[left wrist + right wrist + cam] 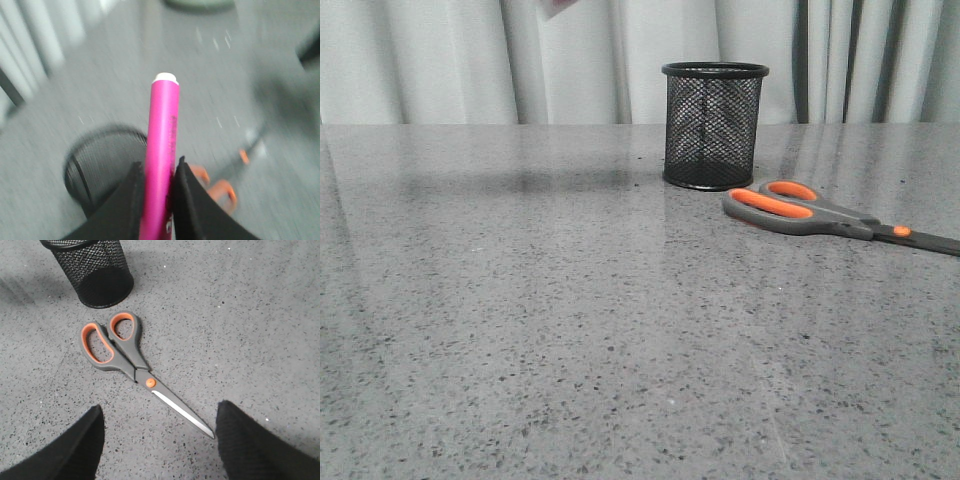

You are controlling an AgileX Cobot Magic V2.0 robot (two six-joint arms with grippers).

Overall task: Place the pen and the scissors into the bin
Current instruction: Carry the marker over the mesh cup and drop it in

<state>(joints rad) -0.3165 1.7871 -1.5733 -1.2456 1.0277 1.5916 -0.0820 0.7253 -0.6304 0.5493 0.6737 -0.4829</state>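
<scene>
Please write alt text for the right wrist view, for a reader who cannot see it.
The scissors lie closed and flat on the grey speckled table, handles toward the bin. The open right gripper hovers above the blades, its two dark fingers spread wide.

Bin (715, 125): upright on the desk (570, 330), toward the far edge, a little right of the middle.
Scissors (820, 212): flat on the desk, just nearer the front edge than the bin and to its right; handle loops close beside the bin's base, blades pointing toward the right edge.
Pen (162, 160): off the desk, clamped between the jaws of the left gripper (159, 200), above the bin and the scissors' loops in the left wrist view.
Right gripper (160, 440): above the desk, jaws spread wide, the scissors' blade tip between them, untouched.
Curtain (450, 60): behind the far edge.
</scene>
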